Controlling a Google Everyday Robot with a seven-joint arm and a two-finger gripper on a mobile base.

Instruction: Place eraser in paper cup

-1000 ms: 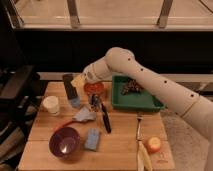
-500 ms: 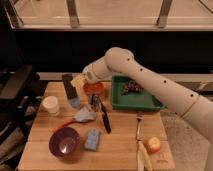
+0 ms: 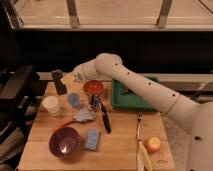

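Claw (image 3: 64, 81) closed on eraser (image 3: 58, 82), held above the worktop (image 3: 120, 150) far-left, just beyond paper cup (image 3: 50, 105).

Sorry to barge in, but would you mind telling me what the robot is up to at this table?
The white robot arm reaches across the wooden table, and its gripper is near the back left corner with the small black rectangular eraser at its tip, apparently held. The small white paper cup stands just in front and below, so the eraser is not in it yet. A purple bowl, a blue-grey sponge and a green tray sit untouched.
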